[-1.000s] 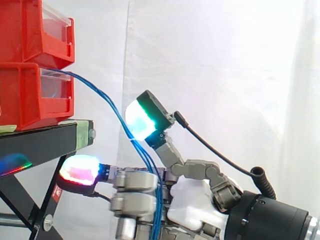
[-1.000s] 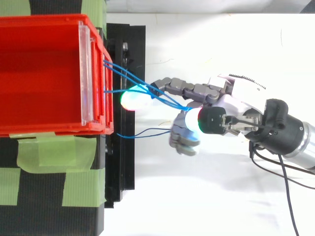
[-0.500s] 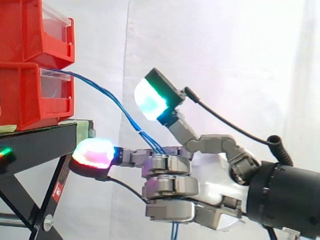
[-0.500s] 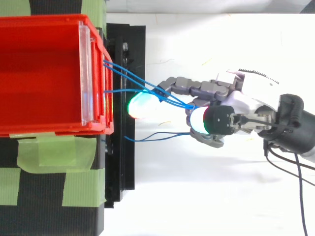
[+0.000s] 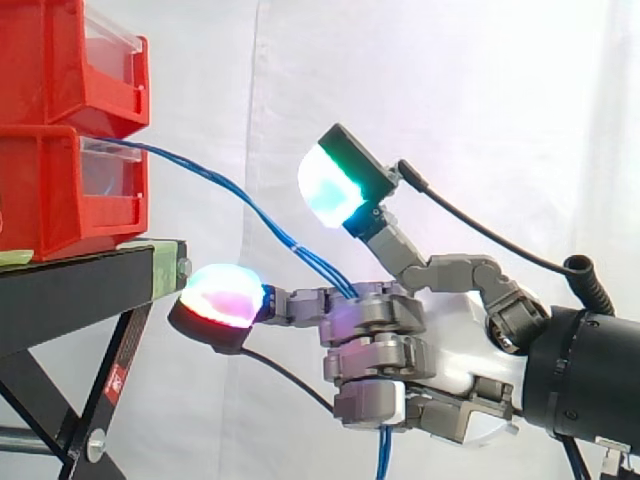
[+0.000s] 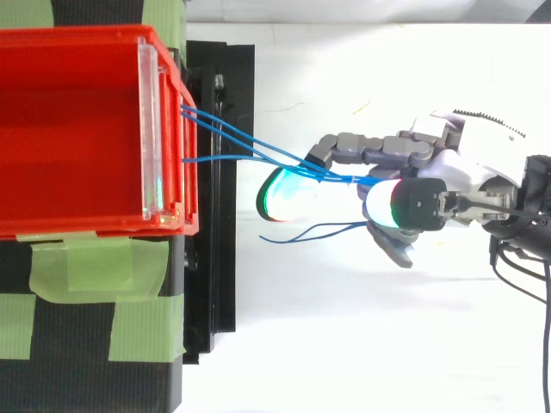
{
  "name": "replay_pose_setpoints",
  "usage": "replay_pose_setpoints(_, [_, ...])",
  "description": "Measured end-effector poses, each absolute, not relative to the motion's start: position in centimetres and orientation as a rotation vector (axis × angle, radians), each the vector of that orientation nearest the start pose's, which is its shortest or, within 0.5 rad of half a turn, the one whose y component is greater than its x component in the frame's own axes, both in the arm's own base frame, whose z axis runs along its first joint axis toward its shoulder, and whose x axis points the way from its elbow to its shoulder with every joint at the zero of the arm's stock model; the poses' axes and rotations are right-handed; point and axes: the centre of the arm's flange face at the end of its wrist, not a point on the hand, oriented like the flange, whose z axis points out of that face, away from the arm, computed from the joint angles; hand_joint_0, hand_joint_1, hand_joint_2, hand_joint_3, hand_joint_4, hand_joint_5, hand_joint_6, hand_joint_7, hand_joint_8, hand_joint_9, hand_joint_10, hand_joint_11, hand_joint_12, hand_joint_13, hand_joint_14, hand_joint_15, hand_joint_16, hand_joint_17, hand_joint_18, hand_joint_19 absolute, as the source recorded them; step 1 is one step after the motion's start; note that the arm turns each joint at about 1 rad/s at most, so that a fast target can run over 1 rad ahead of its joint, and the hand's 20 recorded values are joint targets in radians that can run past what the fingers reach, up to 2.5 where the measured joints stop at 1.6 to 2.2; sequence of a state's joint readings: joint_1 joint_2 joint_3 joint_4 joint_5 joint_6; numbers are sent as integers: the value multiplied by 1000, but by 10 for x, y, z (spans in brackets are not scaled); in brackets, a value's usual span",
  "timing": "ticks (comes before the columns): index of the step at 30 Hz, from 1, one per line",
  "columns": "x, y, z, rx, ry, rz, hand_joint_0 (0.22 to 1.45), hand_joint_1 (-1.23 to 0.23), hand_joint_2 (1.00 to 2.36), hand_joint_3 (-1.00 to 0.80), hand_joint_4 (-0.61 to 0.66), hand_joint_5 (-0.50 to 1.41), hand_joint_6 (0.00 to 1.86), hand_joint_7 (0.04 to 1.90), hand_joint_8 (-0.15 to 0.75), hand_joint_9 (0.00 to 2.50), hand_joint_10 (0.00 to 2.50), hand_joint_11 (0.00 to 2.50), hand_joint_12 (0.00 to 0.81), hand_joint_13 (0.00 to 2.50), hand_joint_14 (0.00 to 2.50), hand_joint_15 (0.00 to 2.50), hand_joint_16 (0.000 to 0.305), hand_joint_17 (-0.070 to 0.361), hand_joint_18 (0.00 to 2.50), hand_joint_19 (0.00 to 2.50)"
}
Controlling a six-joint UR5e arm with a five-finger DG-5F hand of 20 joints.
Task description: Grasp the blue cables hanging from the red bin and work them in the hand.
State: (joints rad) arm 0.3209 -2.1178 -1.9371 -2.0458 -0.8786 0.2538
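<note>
**Blue cables gripped in curled fingers, short of the stand**

Found the blue cables (image 5: 250,208) leaving the front of the lower red bin (image 5: 60,190) and running down toward 4 o'clock into the hand (image 5: 450,330). Traced the strands between two glowing pads: a raised cyan-green fingertip (image 5: 332,190) at 12 o'clock of them, and a magenta-red fingertip (image 5: 222,297) on a straight finger underneath, pointing to 9 o'clock. Noted the other fingers curled tight round the bundle just ahead of the white palm, gripping it. Followed the cables out of the hand's underside at 6 o'clock in the side view. Logged, in the top view, a loose end (image 6: 301,232) curving from the fingers toward 9 o'clock. Judged the magenta-red pad near the edge of the black stand (image 5: 80,285) but apart from it.

Counted two red bins, with the upper red bin (image 5: 50,60) stacked at 12 o'clock of the lower. Counted one stand beneath them and one hand. Counted at least three strands between bin and fingers from above; could not settle the exact number where they bunch. Recorded several patches of green tape (image 6: 77,262) on the black surface, mostly at 6 o'clock of the bin, and a white curtain (image 5: 450,100) behind.
</note>
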Motion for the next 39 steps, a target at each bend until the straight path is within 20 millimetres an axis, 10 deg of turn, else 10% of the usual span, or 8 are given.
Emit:
replay_pose_setpoints(15, [586,-12,129,1432,653,1198,785,-582,1001,-956,371,460,16,1153,549,2029,2500,2500,760,2220,2500,2109,229,172,2500,829])
replay_pose_setpoints(39, [594,-4,137,1453,875,997,788,-578,1002,-957,367,438,17,1134,546,2005,2500,2500,768,2211,2500,2130,230,173,2500,845])
